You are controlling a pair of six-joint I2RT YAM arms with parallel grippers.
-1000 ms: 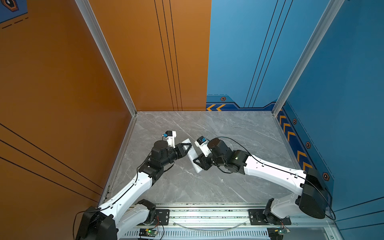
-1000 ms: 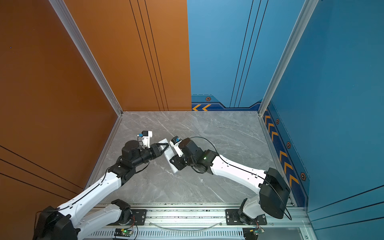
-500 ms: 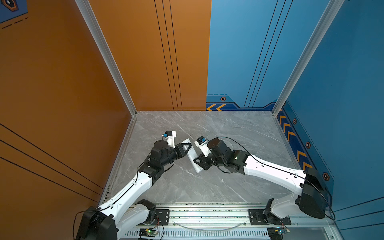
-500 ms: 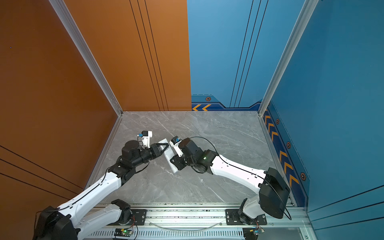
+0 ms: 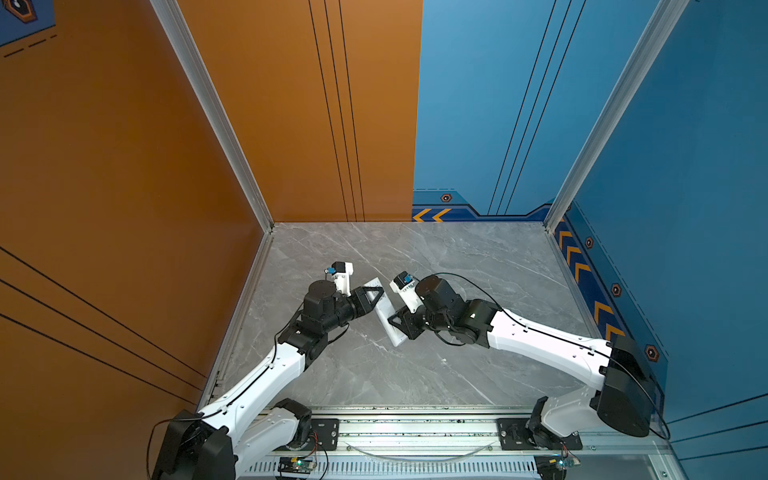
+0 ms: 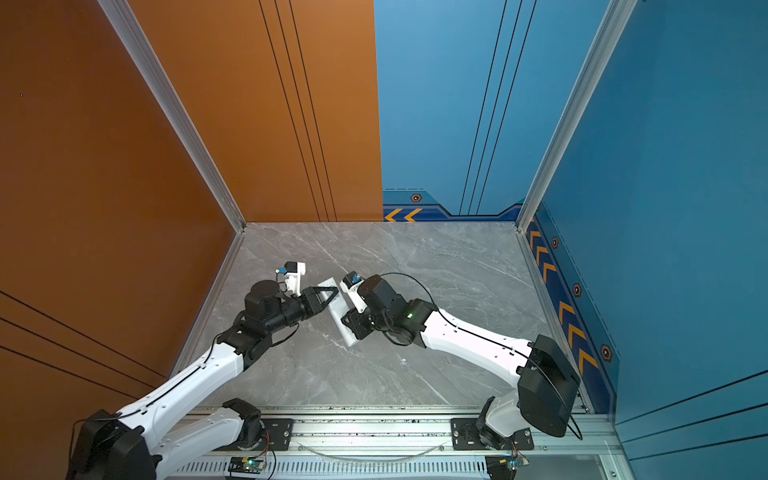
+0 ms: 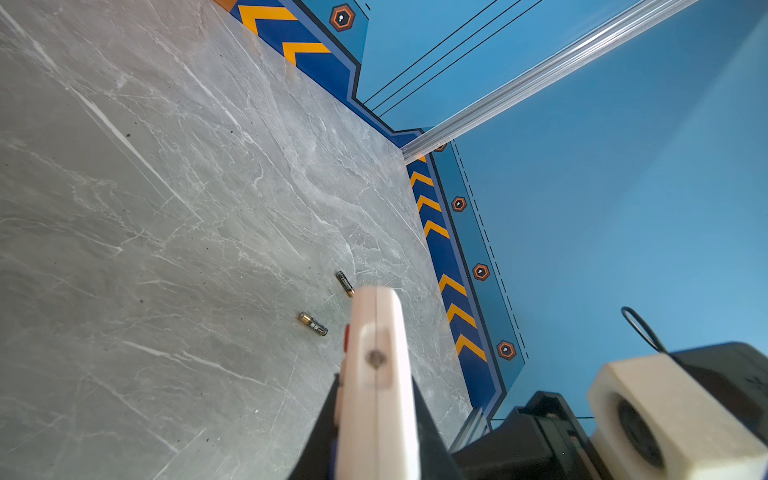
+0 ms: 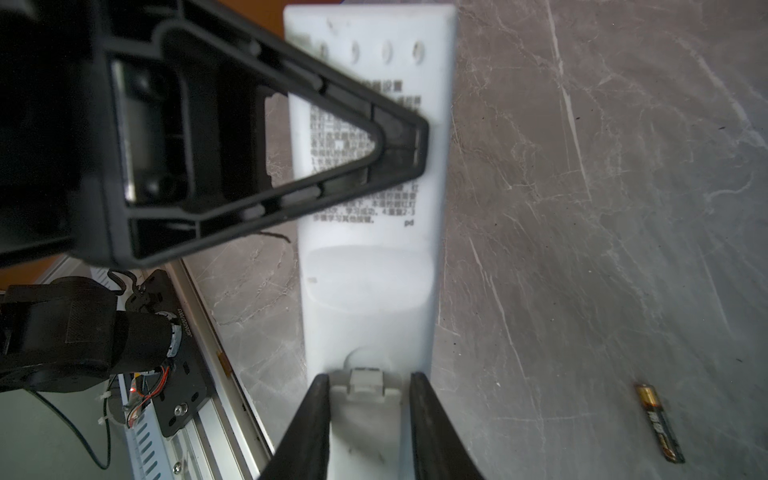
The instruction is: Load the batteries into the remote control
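The white remote control is held off the grey floor, plain back with printed text facing my right wrist camera. My left gripper is shut on its front and back faces near the far end. My right gripper is at the remote's near end. Its fingers stand on either side of the small battery cover, with a thin gap on one side. Two black-and-gold batteries lie apart on the floor; one battery shows in the right wrist view. Neither shows in the top views.
The marble floor is walled by an orange panel on the left and blue panels at the back and right. The arms' metal base rail runs along the front edge.
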